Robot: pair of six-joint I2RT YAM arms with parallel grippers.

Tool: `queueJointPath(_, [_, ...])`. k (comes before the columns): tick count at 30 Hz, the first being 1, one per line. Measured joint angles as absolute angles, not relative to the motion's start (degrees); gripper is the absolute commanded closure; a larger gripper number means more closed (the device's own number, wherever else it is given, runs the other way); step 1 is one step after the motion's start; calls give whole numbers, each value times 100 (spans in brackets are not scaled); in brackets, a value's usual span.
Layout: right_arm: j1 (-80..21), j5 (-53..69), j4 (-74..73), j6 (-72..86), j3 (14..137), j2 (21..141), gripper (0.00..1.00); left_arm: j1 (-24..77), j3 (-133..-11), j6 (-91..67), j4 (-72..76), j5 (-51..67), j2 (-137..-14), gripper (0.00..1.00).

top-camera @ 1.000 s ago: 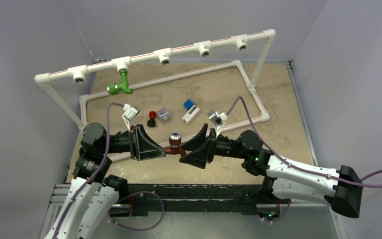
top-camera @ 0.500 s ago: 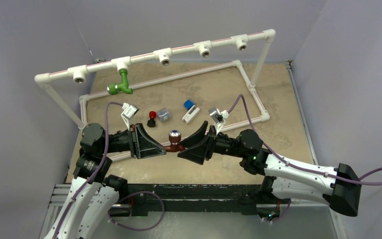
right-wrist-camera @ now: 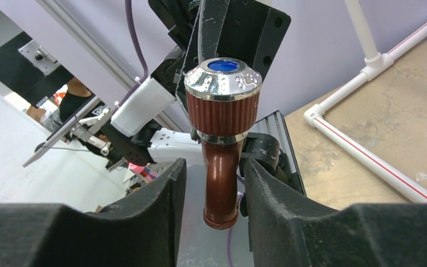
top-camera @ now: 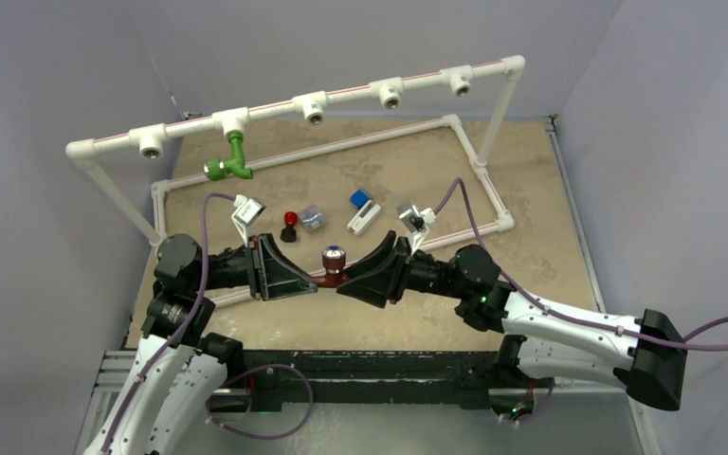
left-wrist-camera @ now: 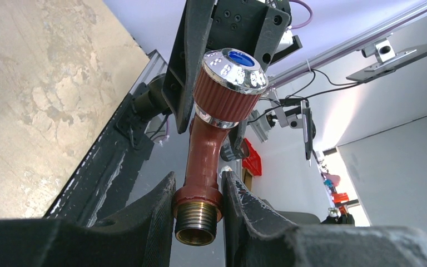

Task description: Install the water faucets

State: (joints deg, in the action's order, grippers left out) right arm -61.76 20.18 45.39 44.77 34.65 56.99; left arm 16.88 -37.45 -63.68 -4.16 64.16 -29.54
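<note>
1. Now, we find the reddish-brown faucet (top-camera: 332, 270) lifted off the table at about 6 o'clock. Its chrome cap with the blue centre faces up, its brass thread points to 9 o'clock and its spout to 3 o'clock.
2. Our left gripper (left-wrist-camera: 197, 192) is pinched narrow on the collar just above the brass thread. Both fingers touch it, so we judge this claw carries the weight.
3. Our right gripper (right-wrist-camera: 214, 178) comes in from 3 o'clock with its jaws partly open, straddling the spout. A gap shows on both sides, so we do not count it as a hold yet.
4. We read this as a handover: a grip on the spout would free the threaded end to be offered to a socket.
5. Our green faucet (top-camera: 235, 156) hangs at about 10 o'clock from a down-facing tee on the top rail of the white pipe frame (top-camera: 493, 114). It looks seated, so we judge one of two is done.
6. Other tee sockets (top-camera: 314, 110) along that rail stand open.
7. At 12 o'clock from the held faucet, a red-and-black knob (top-camera: 289, 226) and a blue-white block (top-camera: 362, 210) lie apart on the table (top-camera: 417, 161).
8. That surface is tan and mottled, and plain pale walls (top-camera: 57, 57) close in the back and sides.
</note>
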Motion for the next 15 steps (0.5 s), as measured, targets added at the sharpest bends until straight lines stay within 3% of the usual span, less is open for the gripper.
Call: queueJointPath(15, [-6165,2018,4488,4388,3472,5701,64,1688,-3671,-6504,-349,6357,-2954,100])
